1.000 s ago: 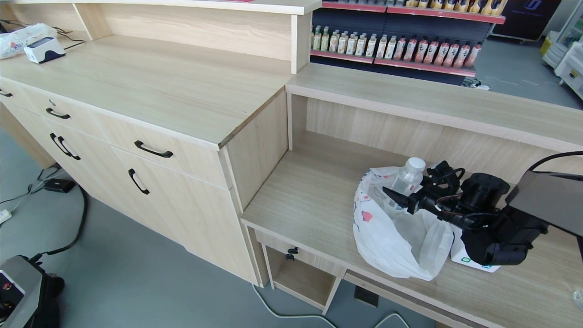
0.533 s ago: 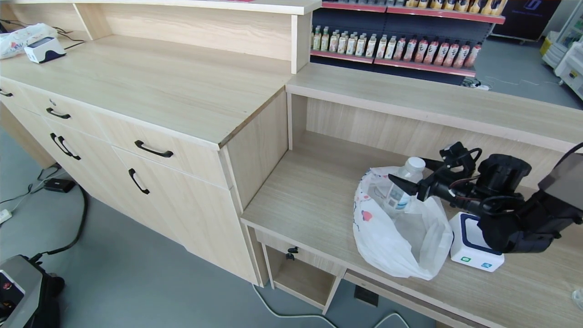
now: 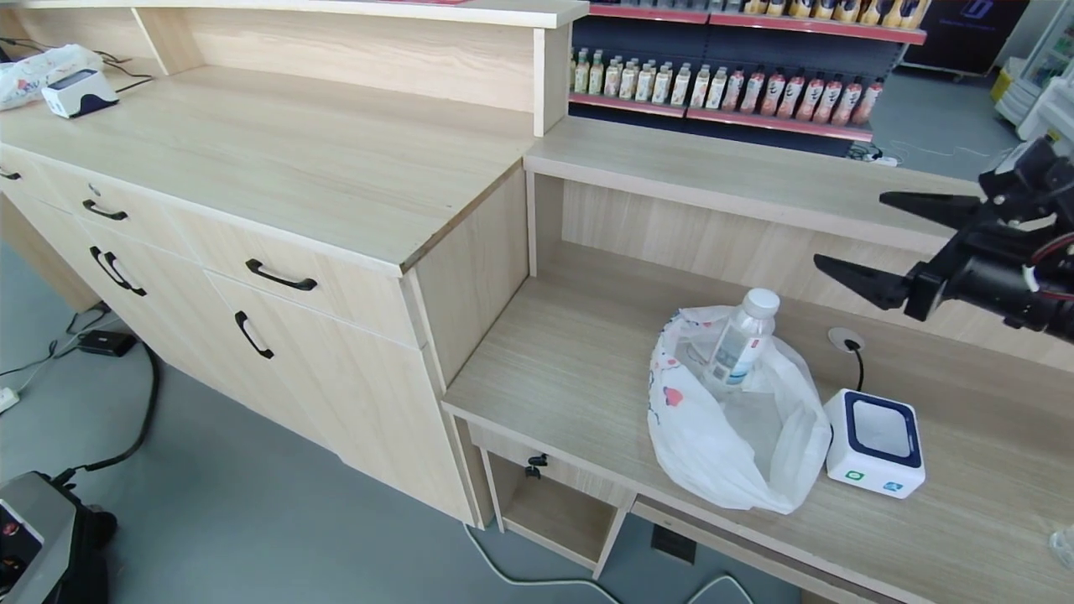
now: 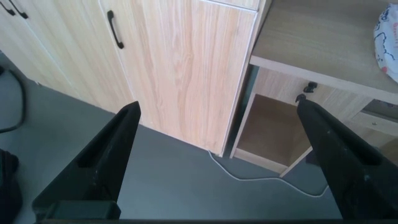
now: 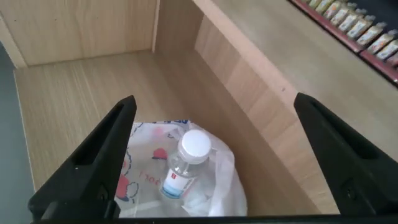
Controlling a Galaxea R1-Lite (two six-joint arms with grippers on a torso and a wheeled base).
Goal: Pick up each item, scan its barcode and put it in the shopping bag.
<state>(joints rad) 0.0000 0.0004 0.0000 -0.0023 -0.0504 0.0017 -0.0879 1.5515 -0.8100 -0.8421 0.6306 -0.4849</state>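
My right end effector hangs high in the air with its two fingers spread wide and nothing in them. The bottle is in the shopping bag on the tabletop. It leans a little, and its white cap pokes out over the bag's rim. From the bag, my right end effector is up at about 2 o'clock and well apart from it. The white scanner sits just beside the bag at 3 o'clock, with its dark window facing up. My left end effector is wide open too, holding nothing, down over the floor by the cupboard doors. I think this bottle is done, so the job now is to go for the next item. To do it well, I should travel up high and not dip near the bag, because the bag is soft and the bottle could tip. Something clear shows on the tabletop at the edge of my view at 4 o'clock, but I cannot tell what it is.
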